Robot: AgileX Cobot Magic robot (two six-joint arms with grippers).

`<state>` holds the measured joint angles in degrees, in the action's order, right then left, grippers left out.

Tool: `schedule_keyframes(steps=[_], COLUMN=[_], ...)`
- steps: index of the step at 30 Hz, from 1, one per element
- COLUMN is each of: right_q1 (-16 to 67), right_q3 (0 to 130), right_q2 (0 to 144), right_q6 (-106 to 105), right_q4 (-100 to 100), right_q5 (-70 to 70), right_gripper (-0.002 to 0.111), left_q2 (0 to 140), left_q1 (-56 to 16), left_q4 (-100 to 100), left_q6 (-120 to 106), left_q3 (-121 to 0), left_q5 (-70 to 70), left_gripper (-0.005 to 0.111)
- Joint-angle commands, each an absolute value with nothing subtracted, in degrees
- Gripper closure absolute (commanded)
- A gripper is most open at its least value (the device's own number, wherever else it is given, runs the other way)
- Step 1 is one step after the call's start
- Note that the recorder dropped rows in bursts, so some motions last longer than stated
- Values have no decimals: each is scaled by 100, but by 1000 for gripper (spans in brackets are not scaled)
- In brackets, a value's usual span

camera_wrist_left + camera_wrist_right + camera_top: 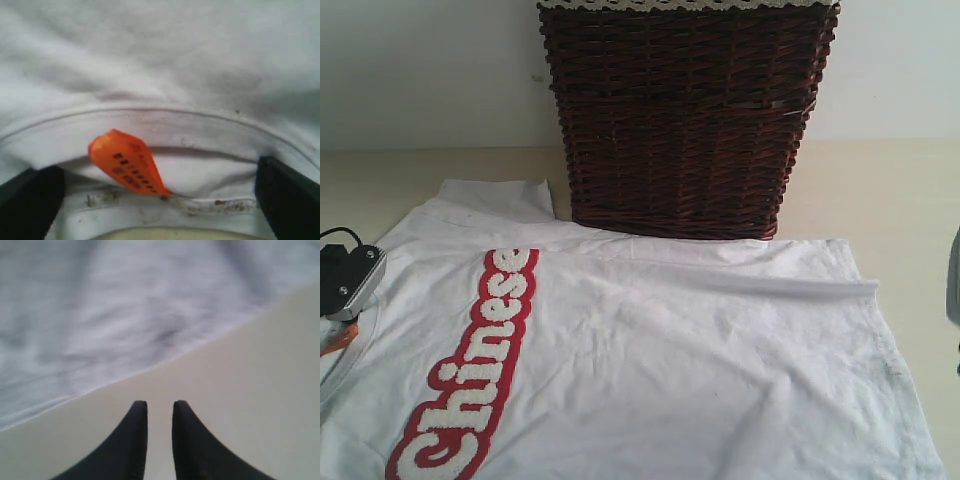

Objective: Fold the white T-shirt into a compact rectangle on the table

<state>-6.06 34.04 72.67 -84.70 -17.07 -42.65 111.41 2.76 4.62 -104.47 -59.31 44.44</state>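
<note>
The white T-shirt [650, 360] lies spread flat on the table [890, 190], its red band of white lettering [480, 370] running along its left part. My left gripper [348, 285] is down at the shirt's left edge, over the collar. In the left wrist view, the left gripper [157, 172] stands open, its dark fingers [30, 200] wide apart on either side of the ribbed collar [150, 120] and the orange neck tag [127, 162]. My right gripper [160, 405] is over bare table [250, 390] just off the shirt's edge [125, 315], its jaws a narrow gap apart and empty.
A tall dark brown wicker basket [685, 110] stands at the back, touching the shirt's far edge. Bare table shows to the right of the shirt and behind it on the left. A dark sliver of the right arm [953, 275] shows at the right edge.
</note>
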Motion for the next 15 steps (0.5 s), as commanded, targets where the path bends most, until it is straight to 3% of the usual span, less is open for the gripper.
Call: schedule_keyframes(steps=[1,7,9,11,14,15], right_q1=[-597,-597,-597,-597,-597,-597], right_q3=[3772,3878,3878,3889,3889,3889], right_q2=[7836,8380,8524,8742,9113,9191], right_q6=[-10029,-10535,-10554,-10851,-11371,-11542], right_q4=[-2064,-2908,-3048,-3059,-3379,-3477], right_q5=[-5851,-4813,-4422,-4091,-3369,-3128], right_gripper=[92,91,84,65,22,12], left_q2=[11182,11182,11182,11182,11182,11182], left_q1=[283,283,283,283,283,283], left_q4=[473,473,473,473,473,473], left_q6=[-10456,-10456,-10456,-10456,-10456,-10456], left_q3=[-5927,-5927,-5927,-5927,-5927,-5927], left_q5=[4503,4503,4503,4503,4503,4503], left_gripper=[3,3,3,3,3,3])
